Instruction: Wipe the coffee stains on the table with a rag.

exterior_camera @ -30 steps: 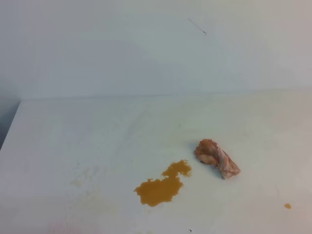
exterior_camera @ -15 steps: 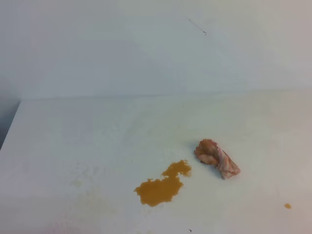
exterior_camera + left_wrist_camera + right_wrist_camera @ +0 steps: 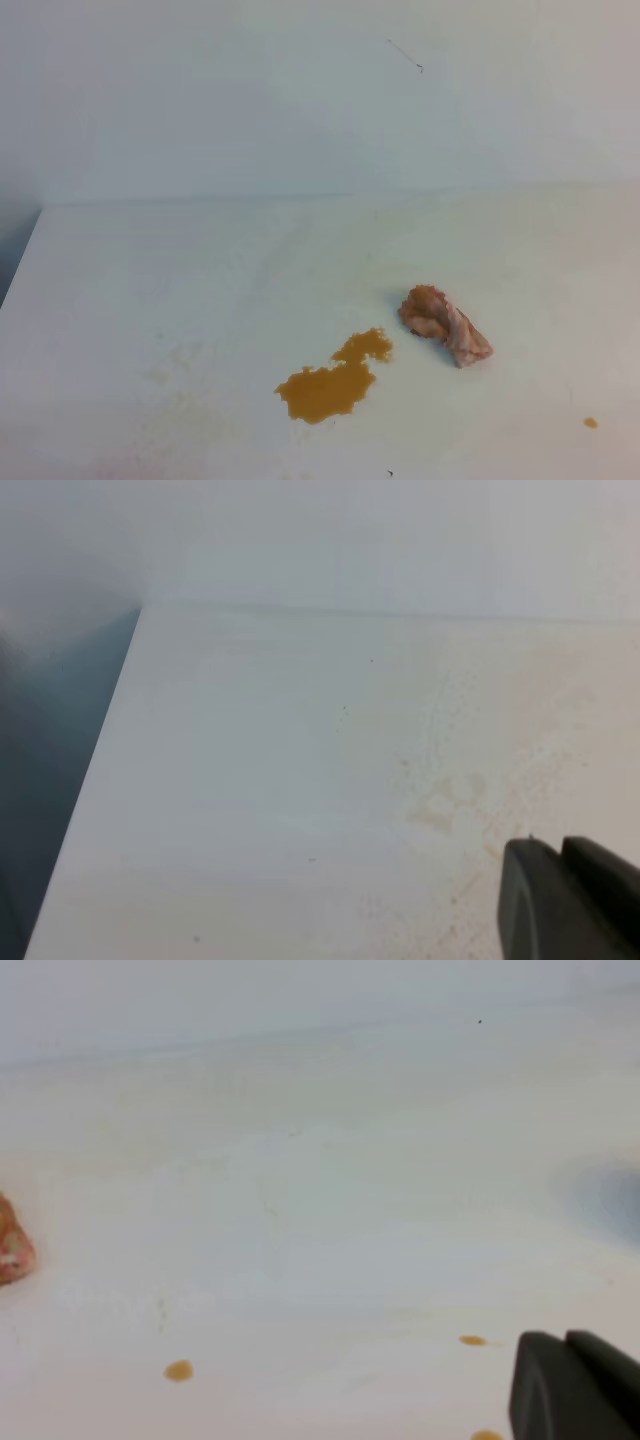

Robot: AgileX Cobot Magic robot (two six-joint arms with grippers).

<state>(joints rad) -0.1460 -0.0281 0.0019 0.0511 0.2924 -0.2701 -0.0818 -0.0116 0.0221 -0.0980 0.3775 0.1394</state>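
The rag point(image 3: 445, 325) lies wadded on the bench point(image 3: 150, 270), just right of the stains point(image 3: 332, 380) and a little farther back, apart from them by a strip of bare white. It looks parked there within easy reach of the right arm, so I judge it is meant to be picked up and dragged leftward over the puddle. The puddle sits near the front middle, two joined blobs, the bigger one nearer the front edge, its outline crisp and unsmeared, so wiping has not begun. A lone orange dot point(image 3: 590, 422) sits well off to the right.

Neither arm shows from the high view. In the right wrist view the right claw point(image 3: 565, 1385) pokes in at the lower corner, its dark tips pressed together with only a seam between them, holding nothing; the rag's edge point(image 3: 12, 1245) peeks in at the far left, well apart from it. The left claw point(image 3: 562, 895) hangs likewise over bare bench near the left side, tips seemingly together, nothing between them.

Against the pictures from a second ago, nothing has shifted: rag, puddle and dot lie exactly as before.
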